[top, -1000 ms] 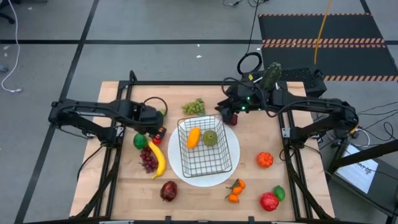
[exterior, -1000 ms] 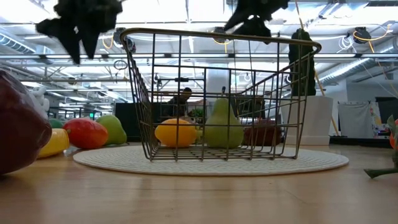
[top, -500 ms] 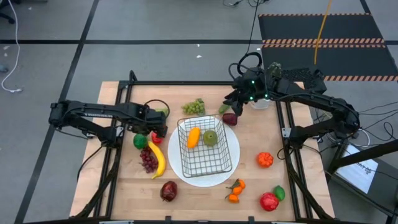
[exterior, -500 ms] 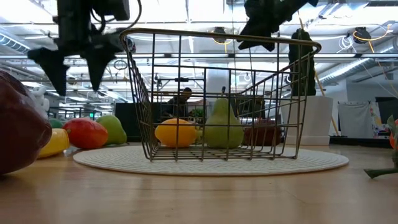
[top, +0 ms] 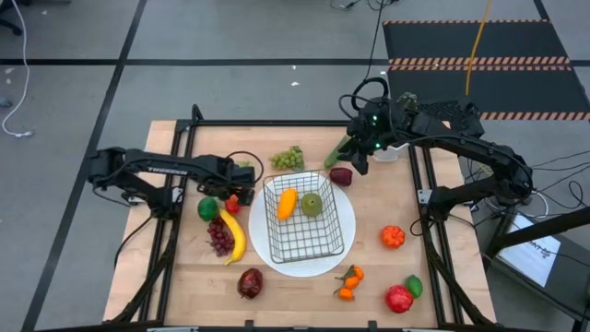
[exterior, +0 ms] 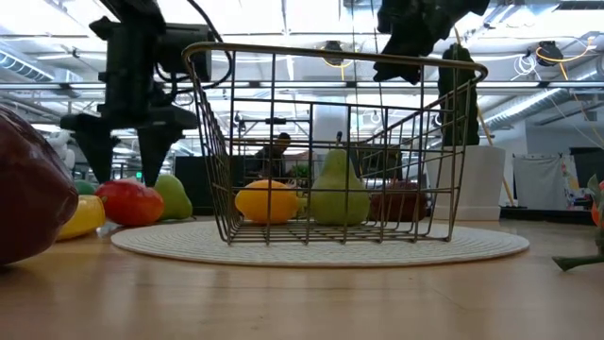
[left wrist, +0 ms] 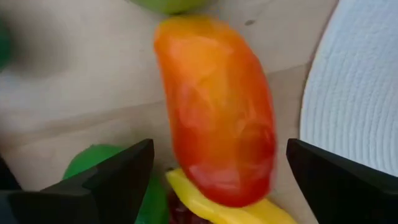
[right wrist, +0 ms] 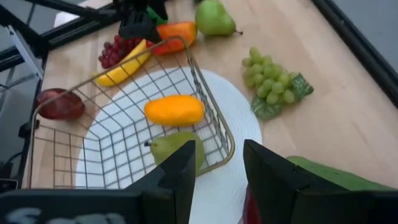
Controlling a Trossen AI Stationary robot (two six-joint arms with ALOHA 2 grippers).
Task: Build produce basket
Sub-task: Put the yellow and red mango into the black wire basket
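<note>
Left pincer [top: 236, 191] hangs jaws spread wide over an orange-red pepper [left wrist: 217, 112] near the counter's left side, just off the white plate [top: 348, 242]; wrist view shows the pepper between the two fingers [left wrist: 112, 180], nothing gripped yet. Pepper lies against the banana [top: 233, 238], with a lime [top: 207, 208] beside it and purple grapes [top: 219, 240] next to the banana.

Right pincer [top: 348, 155] is raised near the far edge, part open and empty, above a green cucumber [top: 336, 150] and a dark red fruit [top: 341, 175] at the plate's far rim.

The basket [top: 304, 219] sits on the plate mid-counter, holding an orange piece [top: 288, 203] and a pear [top: 312, 204]. Green grapes [top: 287, 159] lie toward the far edge; tomato [top: 394, 237], tangerines [top: 348, 281] and more produce lie loose toward the right and near edges.

Step in hand, by my read: left picking the pepper, right hovering empty. Next move calls for closing on the pepper without dragging the banana, then lifting clear of the basket rim. Most produce is not in yet.
</note>
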